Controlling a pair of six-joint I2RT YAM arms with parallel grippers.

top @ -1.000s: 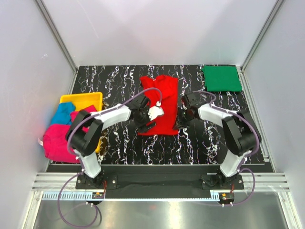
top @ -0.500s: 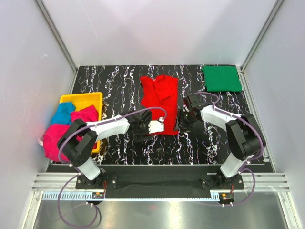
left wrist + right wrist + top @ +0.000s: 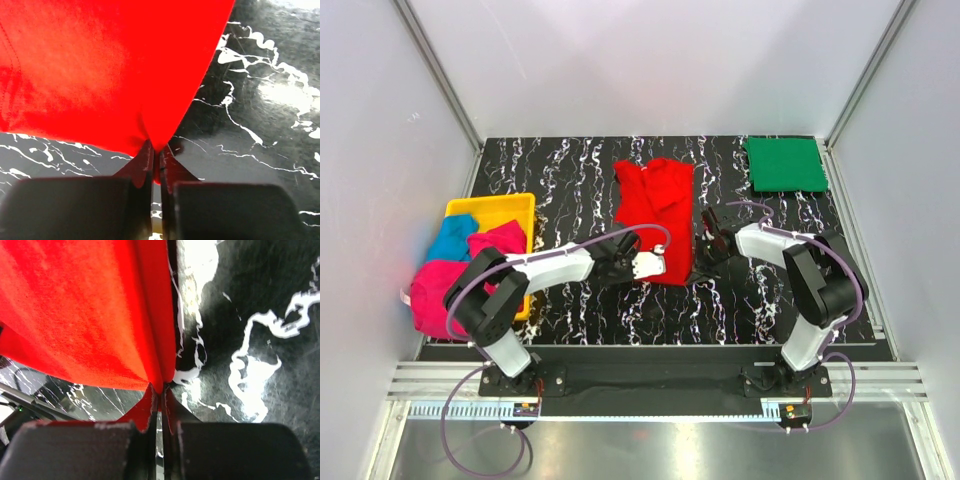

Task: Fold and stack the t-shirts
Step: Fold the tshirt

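Observation:
The bright red t-shirt [image 3: 655,205] lies spread on the black marble table [image 3: 570,180], roughly in the middle. My left gripper [image 3: 632,272] is shut on its near left hem corner, and the left wrist view shows red cloth [image 3: 100,70] pinched between the fingertips of that gripper [image 3: 157,152]. At the near right corner, my right gripper [image 3: 699,266] is shut on the hem, with a fold of the red shirt [image 3: 85,315] clamped in the same gripper [image 3: 161,390]. A dark green t-shirt [image 3: 785,163] lies folded at the far right. Turquoise [image 3: 450,240] and magenta [image 3: 445,290] t-shirts are heaped at the left.
A yellow tray [image 3: 492,207] stands at the table's left edge, with the turquoise and magenta shirts spilling over its near side. Grey walls and metal frame posts enclose the table on three sides.
Both grippers, open a moment ago, have closed on the near corners of the red shirt. The left gripper came down from over the shirt to its near hem.

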